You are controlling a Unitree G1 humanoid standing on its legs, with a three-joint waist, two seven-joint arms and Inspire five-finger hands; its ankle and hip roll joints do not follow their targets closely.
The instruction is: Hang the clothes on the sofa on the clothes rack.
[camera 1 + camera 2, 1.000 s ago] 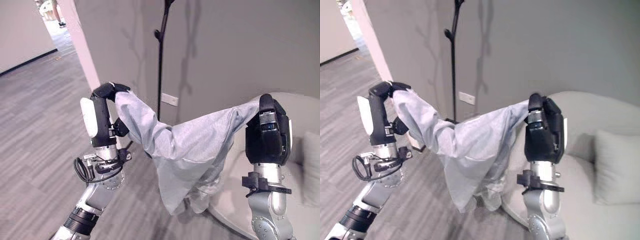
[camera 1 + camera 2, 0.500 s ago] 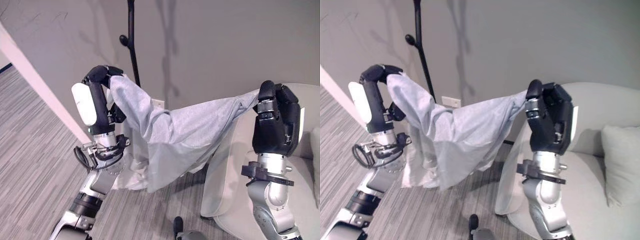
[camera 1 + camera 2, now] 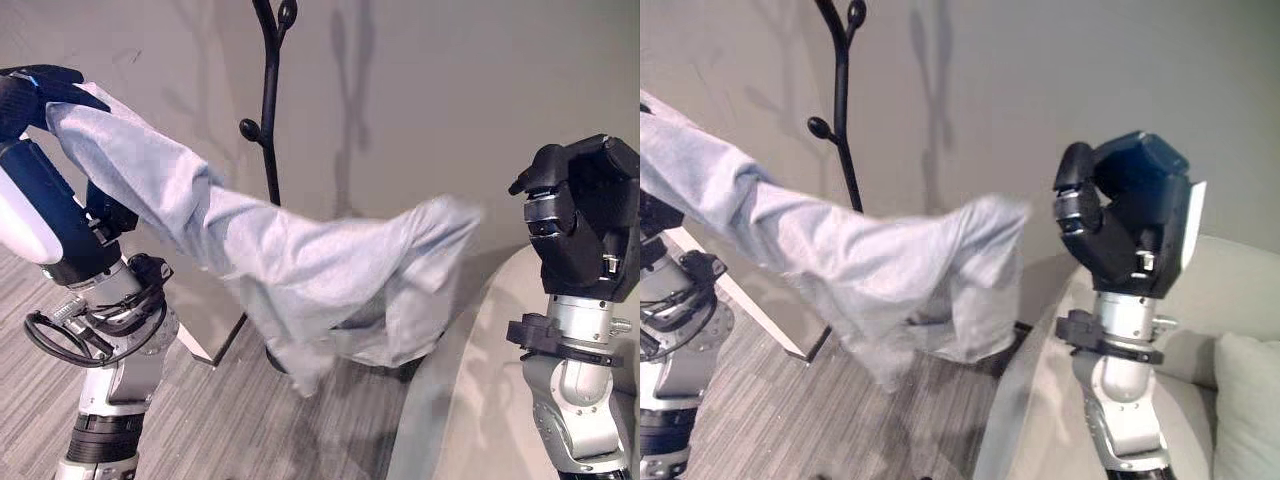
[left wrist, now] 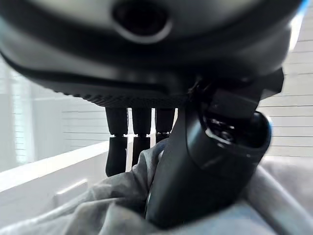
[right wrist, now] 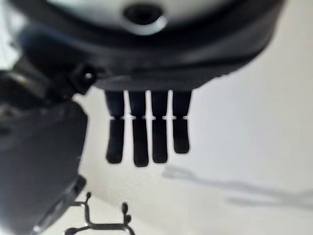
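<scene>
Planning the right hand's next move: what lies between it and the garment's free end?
Only bare grey wall shows between the right hand and the garment in the right eye view.

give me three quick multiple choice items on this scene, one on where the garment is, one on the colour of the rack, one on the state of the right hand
1. Where is the garment?
A. folded on the sofa
B. held up by the left hand
C. draped over the rack's top

2. What colour is the clothes rack?
A. black
B. white
C. red

3. How is the right hand?
A. curled round the garment
B. pinching the rack
C. curled, holding nothing

Answers:
1 B: the left hand grips the pale grey garment at one end.
2 A: the clothes rack is black against the grey wall.
3 C: the right hand has curled fingers, apart from the cloth.
</scene>
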